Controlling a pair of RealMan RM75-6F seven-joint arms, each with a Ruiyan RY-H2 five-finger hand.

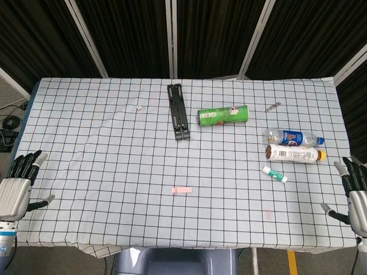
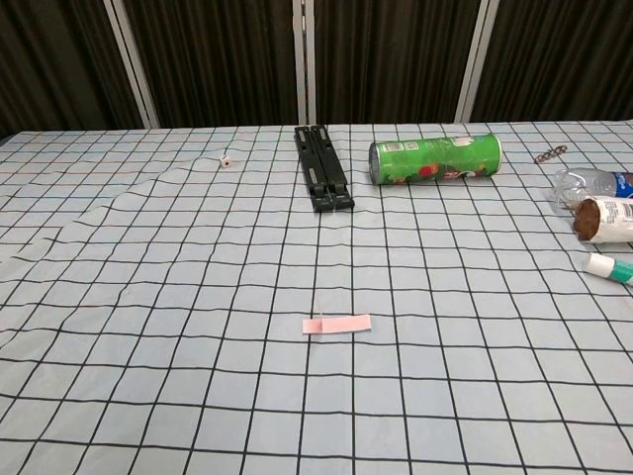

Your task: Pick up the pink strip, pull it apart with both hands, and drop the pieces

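A small pink strip [image 1: 182, 189] lies flat on the checked tablecloth near the front middle; the chest view shows the pink strip [image 2: 336, 324] in one piece. My left hand [image 1: 20, 182] hovers at the table's left front edge, fingers spread, holding nothing. Over at the right front edge my right hand [image 1: 354, 192] is likewise spread and empty. Both hands are far from the strip and do not show in the chest view.
A black folded stand [image 1: 178, 112] lies at the back middle, a green can [image 1: 223, 116] on its side to its right. Two bottles [image 1: 293, 145] and a small white tube [image 1: 274, 173] lie at the right. A tiny white object [image 1: 139, 106] sits back left.
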